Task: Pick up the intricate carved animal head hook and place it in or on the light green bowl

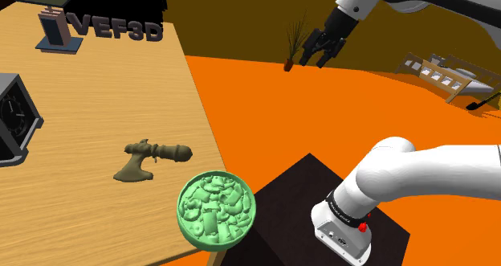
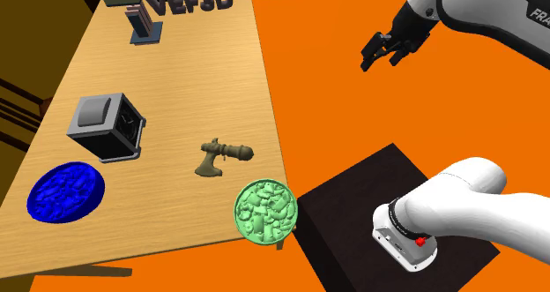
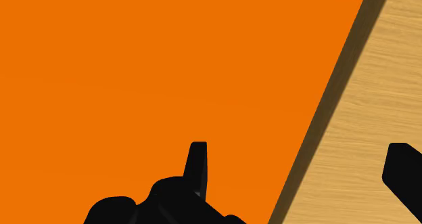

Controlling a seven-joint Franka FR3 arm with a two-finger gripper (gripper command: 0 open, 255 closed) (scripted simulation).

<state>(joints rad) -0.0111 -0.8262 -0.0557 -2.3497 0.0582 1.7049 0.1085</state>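
The olive-brown carved animal-head hook (image 1: 152,155) lies on the pale wooden desk (image 1: 88,96), well apart from the wide-open black fingers (image 3: 197,163). The light green bowl (image 1: 216,209) perches at the desk's edge; a clumsy drop could topple it.

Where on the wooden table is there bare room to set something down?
Bare wood lies between the dark VEF3D letters and the grey box clock. Crowded at the other end: olive carved hook, light green bowl, blue bowl.

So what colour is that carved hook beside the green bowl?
The hook is dull olive-brown, darker toward its knobbed end; the shoulder view shows it best.
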